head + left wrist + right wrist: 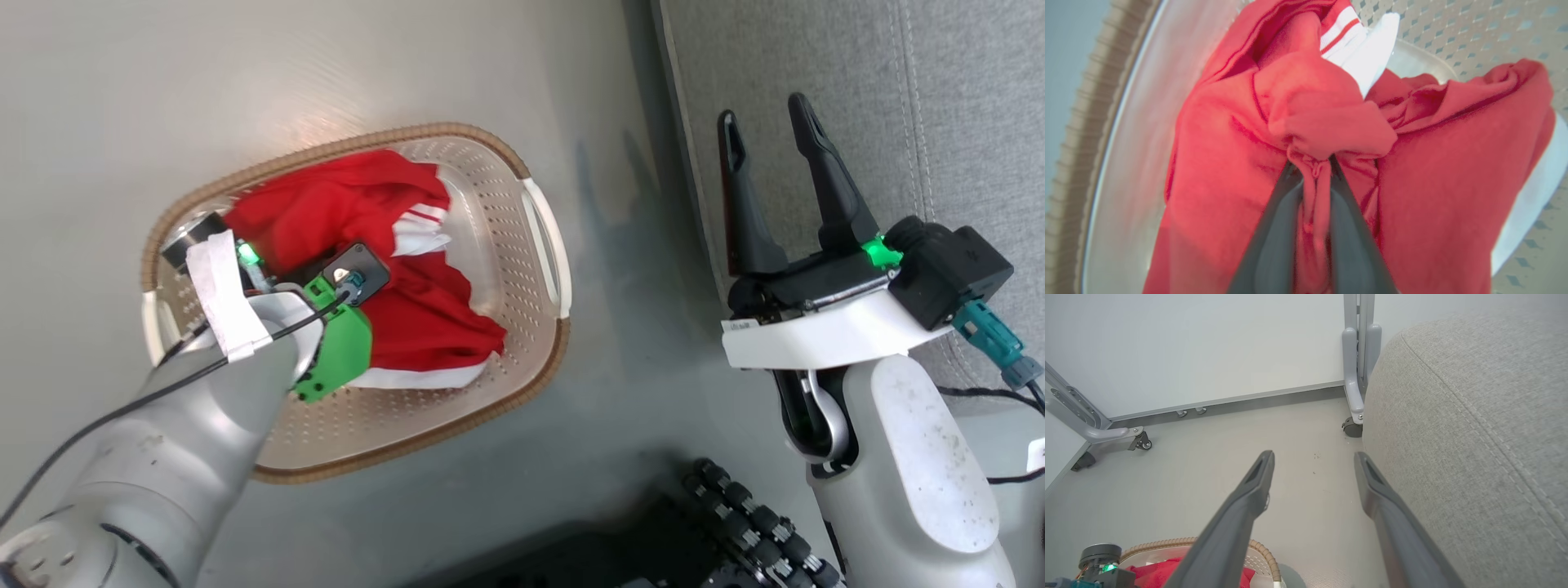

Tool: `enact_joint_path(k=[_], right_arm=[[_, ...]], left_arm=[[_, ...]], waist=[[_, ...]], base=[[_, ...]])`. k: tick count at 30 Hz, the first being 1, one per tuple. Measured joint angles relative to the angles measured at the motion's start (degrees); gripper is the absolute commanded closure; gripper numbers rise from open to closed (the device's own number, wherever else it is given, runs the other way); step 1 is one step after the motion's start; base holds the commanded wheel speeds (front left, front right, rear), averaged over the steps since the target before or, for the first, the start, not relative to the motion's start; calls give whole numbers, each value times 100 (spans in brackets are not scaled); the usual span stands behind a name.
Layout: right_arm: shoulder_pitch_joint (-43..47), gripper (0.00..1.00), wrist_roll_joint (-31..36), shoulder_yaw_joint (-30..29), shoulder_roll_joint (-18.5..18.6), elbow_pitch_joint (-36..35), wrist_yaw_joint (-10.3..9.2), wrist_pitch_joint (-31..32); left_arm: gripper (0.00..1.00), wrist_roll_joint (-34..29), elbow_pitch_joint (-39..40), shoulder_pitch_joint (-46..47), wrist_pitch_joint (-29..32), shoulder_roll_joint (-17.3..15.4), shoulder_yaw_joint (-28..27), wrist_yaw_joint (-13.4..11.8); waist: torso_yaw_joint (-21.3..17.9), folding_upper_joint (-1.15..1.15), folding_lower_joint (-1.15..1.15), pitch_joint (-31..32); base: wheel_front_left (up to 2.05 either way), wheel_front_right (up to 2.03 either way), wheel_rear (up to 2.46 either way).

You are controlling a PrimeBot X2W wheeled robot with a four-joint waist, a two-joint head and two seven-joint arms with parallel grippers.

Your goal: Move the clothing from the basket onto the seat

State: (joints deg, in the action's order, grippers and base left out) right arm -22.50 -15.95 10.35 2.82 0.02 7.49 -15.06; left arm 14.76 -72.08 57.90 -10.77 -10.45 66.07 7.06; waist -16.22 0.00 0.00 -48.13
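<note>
Although the left pincer is pressed together on a bunched fold of the clothing, nothing has left the basket yet. The task looks to be at its very start: the grasp is made, and the lift, the carry and the drop are all left to do. Seen along that pincer's own fingers, red cloth is gathered into a ridge between them and puffs out just beyond their tips. A white striped cuff lies farther ahead, and a white panel lies off to one side near the perforated wall. The basket stands on the pale floor and holds the whole red-and-white heap, which fills the part around the pincer and leaves bare perforated bottom toward the handle. Whether this is one garment or several I cannot tell, so I cannot judge whether one lift would empty it. Well to the right, apart from the basket, the right pincer hangs with its fingers spread and nothing between them, just beside the seat. That grey cushion lies along the pincer's right finger and carries no garment on the part that shows, so every piece has yet to arrive there.
</note>
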Motion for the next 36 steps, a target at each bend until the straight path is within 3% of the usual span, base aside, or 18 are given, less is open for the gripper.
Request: enact_joint_path(k=[6,14,21,28,36], right_arm=[[353,0,214,-214,-2,88,0,0],[773,0,482,-360,-3,170,0,0],[1024,0,613,-420,-3,187,0,43],[1254,0,715,-490,-1,55,0,255],[1547,0,810,-509,-2,-177,0,550]], left_arm=[[100,603,374,-231,-207,563,-450,-109],[100,1110,1346,-831,-366,627,-886,-431],[100,1395,2729,-1386,-411,370,-1310,-829],[100,1512,4575,-2026,-419,-70,-2097,-1283],[100,1368,6052,-2798,-423,-314,-3119,-1315]], waist=[[228,0,0,553],[569,0,0,1315],[868,0,0,1947],[1144,0,-1,2491],[1398,0,0,3044]], base=[[0,0,0],[0,0,0],[0,0,0],[0,0,0],[0,0,0]])
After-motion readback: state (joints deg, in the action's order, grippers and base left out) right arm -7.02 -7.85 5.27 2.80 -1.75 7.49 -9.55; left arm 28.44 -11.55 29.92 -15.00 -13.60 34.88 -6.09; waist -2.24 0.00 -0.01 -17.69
